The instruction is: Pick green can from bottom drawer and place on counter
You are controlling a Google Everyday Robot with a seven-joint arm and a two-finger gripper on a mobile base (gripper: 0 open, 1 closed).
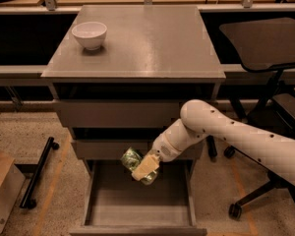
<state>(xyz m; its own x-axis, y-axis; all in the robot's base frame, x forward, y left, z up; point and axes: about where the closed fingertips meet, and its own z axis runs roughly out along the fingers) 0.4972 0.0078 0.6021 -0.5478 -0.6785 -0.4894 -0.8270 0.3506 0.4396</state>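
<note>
The green can (133,159) is a small shiny green can, tilted, held in my gripper (143,168) above the open bottom drawer (137,206). The gripper's pale fingers (146,166) are shut on the can's lower part. The can hangs just in front of the middle drawer front, clear of the drawer's grey floor. My white arm reaches in from the right. The counter (147,38) is the grey top slab of the cabinet, well above the gripper.
A white bowl (89,35) stands on the counter's far left. Two shut shallow drawer fronts (118,113) lie between counter and bottom drawer. A black office chair (265,48) stands at the right. A black bar and a cardboard box (2,191) lie on the floor left.
</note>
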